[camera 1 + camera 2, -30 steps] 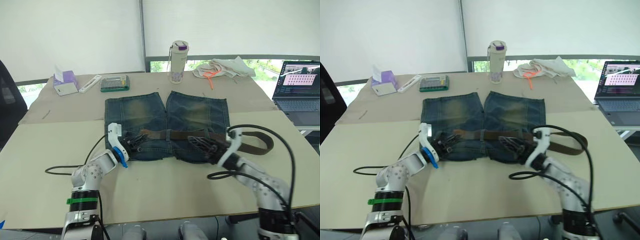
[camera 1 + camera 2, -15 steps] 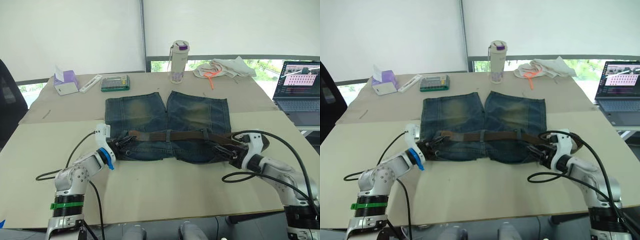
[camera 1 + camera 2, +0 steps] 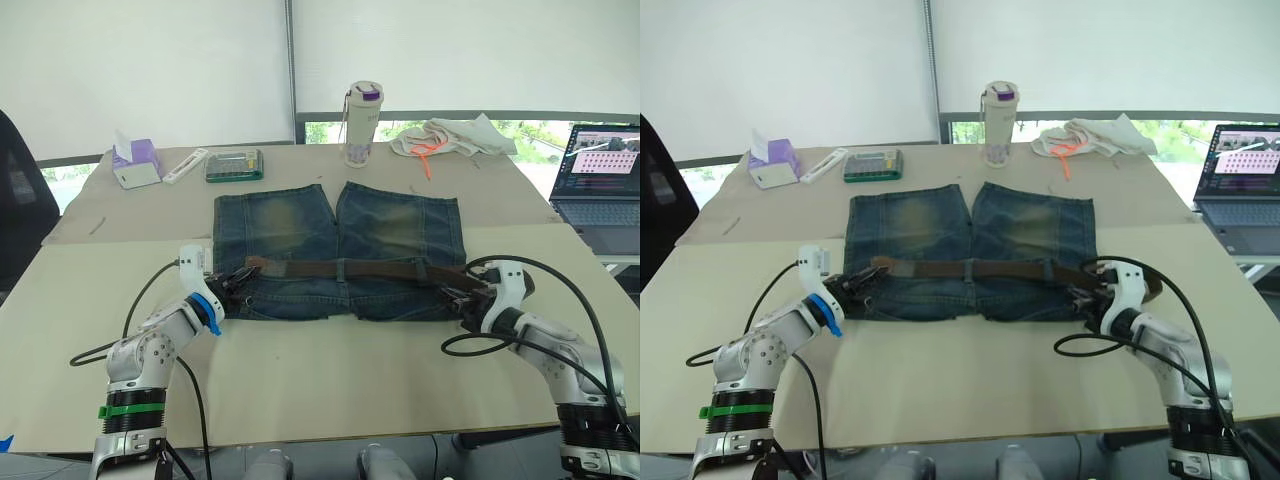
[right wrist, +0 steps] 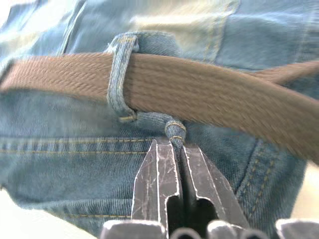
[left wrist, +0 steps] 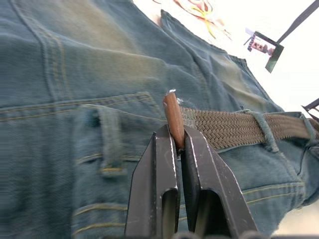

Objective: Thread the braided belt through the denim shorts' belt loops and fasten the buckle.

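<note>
The denim shorts (image 3: 300, 225) lie flat on the table, waistband toward me. The braided belt (image 3: 380, 268) runs along the waistband under several belt loops (image 4: 119, 74). My left gripper (image 5: 177, 137) is at the waistband's left end, shut on the belt's smooth brown tip (image 5: 173, 117), just past a loop (image 5: 110, 142). At the right end, my right gripper (image 4: 173, 145) is shut on a small fold of denim (image 4: 174, 130) at the lower end of a belt loop, just below the belt (image 4: 209, 92). The buckle is hidden behind my right arm.
At the table's far side stand a bottle (image 3: 362, 125), a white cloth with an orange cord (image 3: 450, 135), a green box (image 3: 233, 165) and a tissue box (image 3: 135, 163). A laptop (image 3: 605, 185) sits at the right. Black cables trail from both arms.
My right gripper moved along the waistband to its right end and shut. My left gripper drew leftward with the belt tip, and the belt now lies straighter.
</note>
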### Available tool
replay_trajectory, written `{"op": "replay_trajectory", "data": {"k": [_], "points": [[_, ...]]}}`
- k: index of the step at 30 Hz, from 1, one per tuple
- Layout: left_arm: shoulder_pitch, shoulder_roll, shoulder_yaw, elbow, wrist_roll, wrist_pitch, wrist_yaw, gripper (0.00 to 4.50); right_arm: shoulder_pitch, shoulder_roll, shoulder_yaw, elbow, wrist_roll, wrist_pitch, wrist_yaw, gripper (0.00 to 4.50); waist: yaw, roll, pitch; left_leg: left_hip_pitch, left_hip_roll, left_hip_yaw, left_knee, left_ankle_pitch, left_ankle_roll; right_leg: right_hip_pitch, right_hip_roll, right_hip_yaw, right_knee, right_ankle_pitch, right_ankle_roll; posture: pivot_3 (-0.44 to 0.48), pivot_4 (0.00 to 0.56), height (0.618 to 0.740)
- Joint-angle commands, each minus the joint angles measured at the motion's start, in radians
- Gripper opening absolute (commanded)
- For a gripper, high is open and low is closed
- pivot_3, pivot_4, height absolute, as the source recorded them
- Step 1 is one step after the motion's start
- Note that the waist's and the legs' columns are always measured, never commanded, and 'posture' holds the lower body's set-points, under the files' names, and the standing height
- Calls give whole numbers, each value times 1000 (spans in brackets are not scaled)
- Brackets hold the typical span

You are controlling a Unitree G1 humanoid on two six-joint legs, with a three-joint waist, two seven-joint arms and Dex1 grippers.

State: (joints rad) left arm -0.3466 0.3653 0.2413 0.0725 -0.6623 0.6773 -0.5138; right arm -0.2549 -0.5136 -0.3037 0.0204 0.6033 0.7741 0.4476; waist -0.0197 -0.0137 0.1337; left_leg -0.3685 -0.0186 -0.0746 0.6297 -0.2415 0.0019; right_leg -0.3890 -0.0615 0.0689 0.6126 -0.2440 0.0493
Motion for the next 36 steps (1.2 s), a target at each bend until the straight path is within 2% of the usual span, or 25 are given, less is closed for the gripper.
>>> {"op": "replay_trajectory", "data": {"k": [1, 8, 17, 21, 25, 31, 36], "points": [[-26, -1, 24, 11, 17, -40, 11, 0, -23, 42, -164, 23, 49, 45, -156, 30, 6, 0, 0, 0, 0, 0, 0, 0, 0, 0, 0, 0, 0, 0, 0, 0, 150, 740], [-41, -25, 0, 29, 33, -58, 6, 0, 12, 109, -382, -4, 159, 153, -377, 30, 31, 0, 0, 0, -2, -1, 0, 0, 0, 1, -3, 0, 0, 0, 0, 0, 150, 740], [-104, -91, -55, 53, 53, -73, -26, 0, 69, 126, -595, -24, 217, 122, -613, 30, 41, 0, 0, -2, -8, 1, 2, 0, 0, 3, -9, -4, -1, -2, 3, 0, 150, 740], [-122, -102, -60, 57, 55, -75, -41, 0, 93, 98, -633, -22, 229, 111, -625, 30, 34, 0, 0, -2, -11, 1, 3, 0, 0, 4, -11, -3, 0, -2, 5, 0, 150, 740], [-121, -63, -43, 77, 66, -82, -74, 0, 96, 56, -657, -4, 240, 102, -617, 30, 31, 0, 0, -2, -13, 1, 2, 1, 1, 4, -13, -3, 0, -3, 6, 0, 150, 740], [-120, 10, 26, 123, 62, -116, -102, 0, 93, 2, -639, 33, 217, 83, -583, 30, 21, 0, 0, -1, -13, 1, 2, 1, 2, 3, -13, -3, 0, -3, 6, 0, 150, 740], [-116, 27, 79, 122, 40, -126, -109, 0, 88, -41, -575, 49, 207, 78, -477, 30, 18, 0, 0, -1, -13, 1, 2, 1, 2, 4, -13, -3, 0, -3, 6, 0, 150, 740]]}}
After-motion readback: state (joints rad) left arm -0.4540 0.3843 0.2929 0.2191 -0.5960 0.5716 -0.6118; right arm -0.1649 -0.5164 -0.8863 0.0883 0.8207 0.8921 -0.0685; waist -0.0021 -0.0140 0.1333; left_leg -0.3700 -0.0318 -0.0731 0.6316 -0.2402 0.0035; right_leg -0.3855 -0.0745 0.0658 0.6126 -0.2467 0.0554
